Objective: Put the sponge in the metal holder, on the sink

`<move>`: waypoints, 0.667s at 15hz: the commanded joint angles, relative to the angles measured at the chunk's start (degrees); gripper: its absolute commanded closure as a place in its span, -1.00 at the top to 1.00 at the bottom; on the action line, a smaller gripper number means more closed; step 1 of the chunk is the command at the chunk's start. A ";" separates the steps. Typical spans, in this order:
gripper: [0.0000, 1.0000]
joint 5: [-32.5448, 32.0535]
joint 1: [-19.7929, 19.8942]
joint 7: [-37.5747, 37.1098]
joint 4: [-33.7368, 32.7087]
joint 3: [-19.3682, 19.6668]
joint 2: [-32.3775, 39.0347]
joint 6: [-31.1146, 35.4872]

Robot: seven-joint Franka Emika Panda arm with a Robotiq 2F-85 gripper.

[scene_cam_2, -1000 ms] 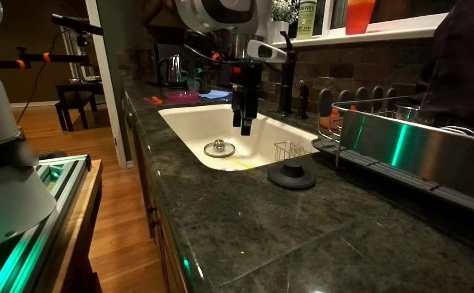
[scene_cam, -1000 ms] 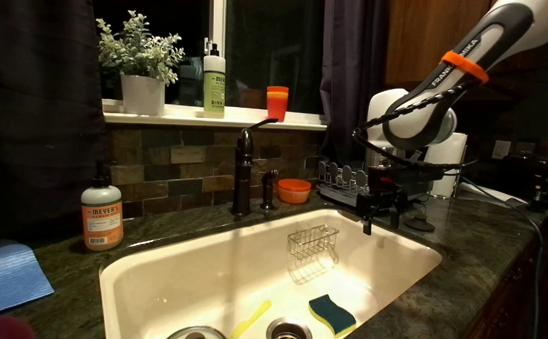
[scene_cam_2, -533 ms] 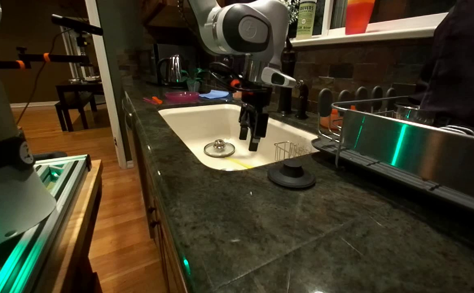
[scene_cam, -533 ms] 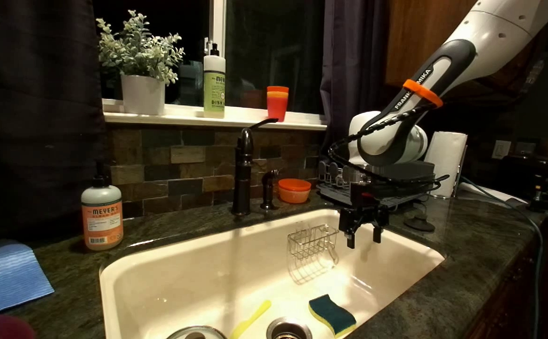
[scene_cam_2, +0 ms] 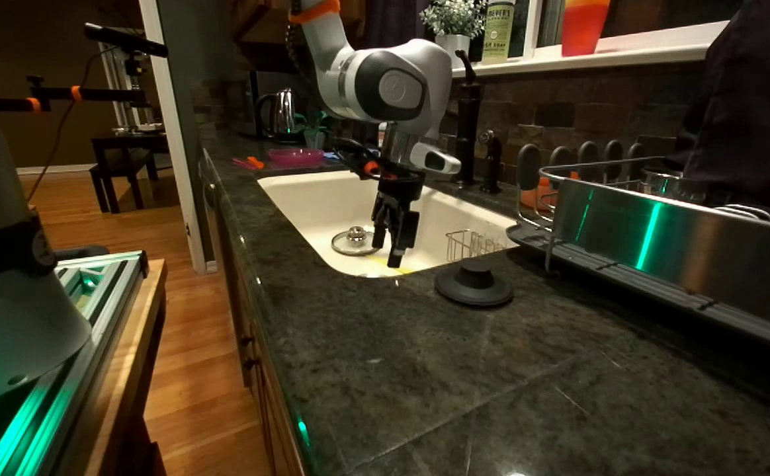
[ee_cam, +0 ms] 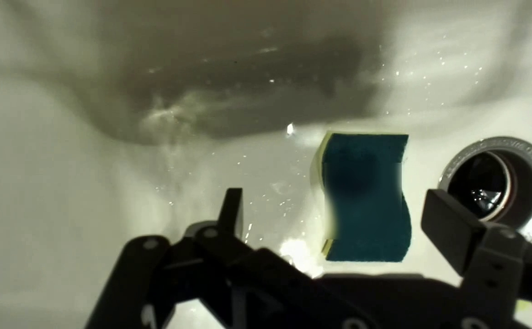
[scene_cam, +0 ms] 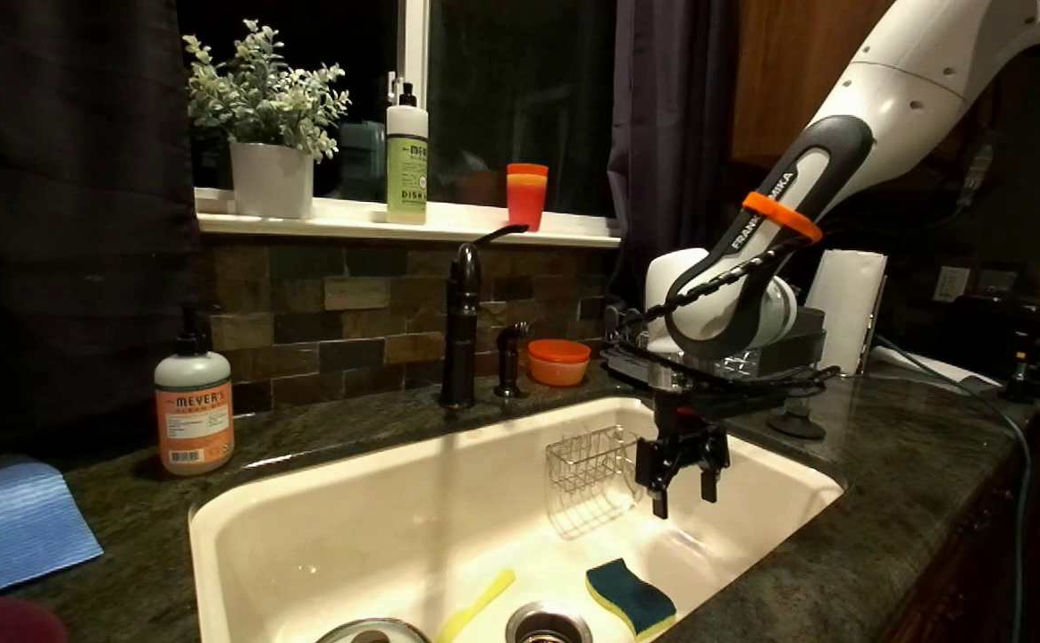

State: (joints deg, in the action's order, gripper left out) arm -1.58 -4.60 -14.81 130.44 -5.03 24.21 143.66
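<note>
Green-and-yellow sponge [ee_cam: 366, 201]: locate on the floor of the sink [scene_cam: 323, 513], beside the drain [ee_cam: 499, 178]. Note spread, unloaded gripper [scene_cam: 684, 498] above. Expect light, soft, springy handling, perhaps slick if wet. Clamp firmly across the narrow width at mid-length before lifting toward the wire holder [scene_cam: 590, 460].

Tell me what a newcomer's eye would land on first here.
Most likely the white robot arm, slanting in from the upper right of an exterior view, its open gripper hanging over the pale sink. Next, the teal-and-yellow sponge lying by the drain, and perhaps the leafy plant on the windowsill.
</note>
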 commanded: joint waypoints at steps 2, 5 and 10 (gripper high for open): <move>1.00 -0.09 -3.88 1.25 -4.13 0.75 9.07 6.94; 1.00 -0.09 -5.35 2.06 -7.36 1.14 13.70 10.26; 1.00 -0.30 -6.74 3.09 -13.00 2.13 18.93 11.02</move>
State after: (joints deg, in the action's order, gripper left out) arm -1.67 -9.91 -12.91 121.36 -4.12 39.30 153.88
